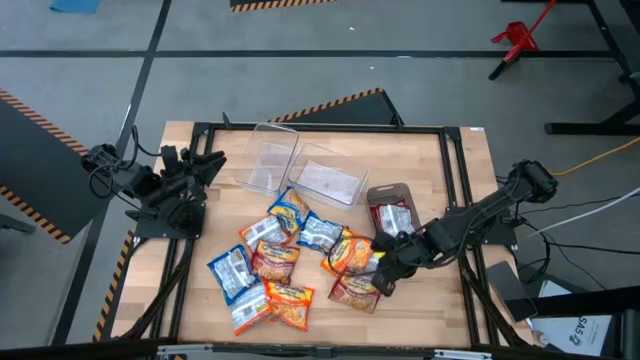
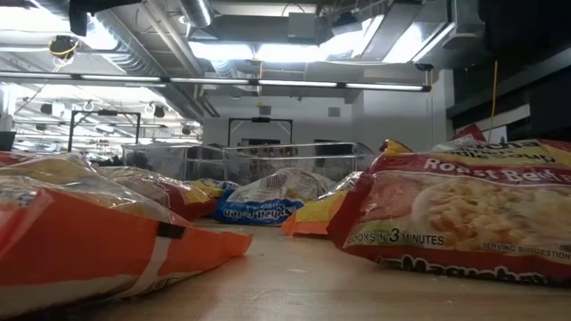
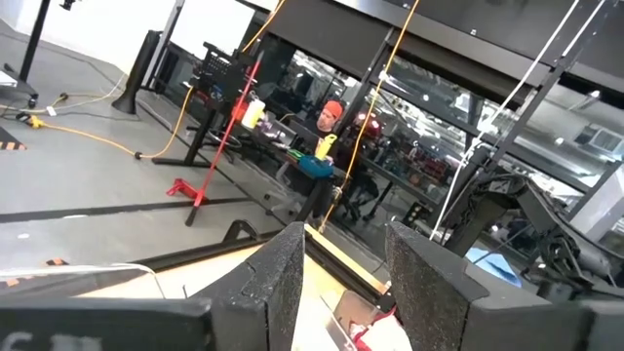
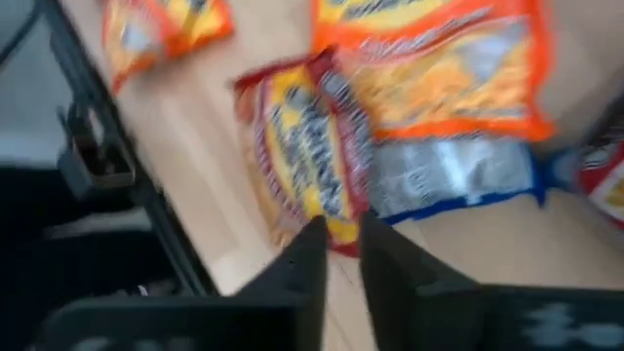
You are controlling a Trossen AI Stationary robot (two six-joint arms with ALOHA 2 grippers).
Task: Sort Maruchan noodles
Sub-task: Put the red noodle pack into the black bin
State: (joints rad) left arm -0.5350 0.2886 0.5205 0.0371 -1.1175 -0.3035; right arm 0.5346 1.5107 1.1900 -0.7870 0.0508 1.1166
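Note:
Several Maruchan packets lie flat in a loose heap on the wooden table [image 1: 430,150]: blue-and-white ones [image 1: 231,268], orange-yellow ones [image 1: 290,303] and red-brown ones [image 1: 354,291]. The low view shows a red-brown packet [image 2: 464,209] close up and a blue one [image 2: 259,212] farther back. My right gripper [image 1: 386,272] is at the heap's right side. In its wrist view the gripper [image 4: 341,234], fingers a narrow gap apart, is at the edge of a red-brown packet [image 4: 302,146], beside an orange one [image 4: 439,68]. My left gripper [image 1: 207,165] waits open at the table's left edge. My right gripper's fingertips [image 4: 317,239] stand slanting down at the edge of the red-brown packet [image 4: 336,222], which lies flat on the table. I cannot tell whether they touch it.
Two clear bins [image 1: 272,157] [image 1: 328,180] stand at the far side of the heap. A grey bin [image 1: 392,192] to their right holds a red-brown packet [image 1: 390,216]. A black frame [image 1: 320,127] runs around the table. Bare wood lies toward the far right corner.

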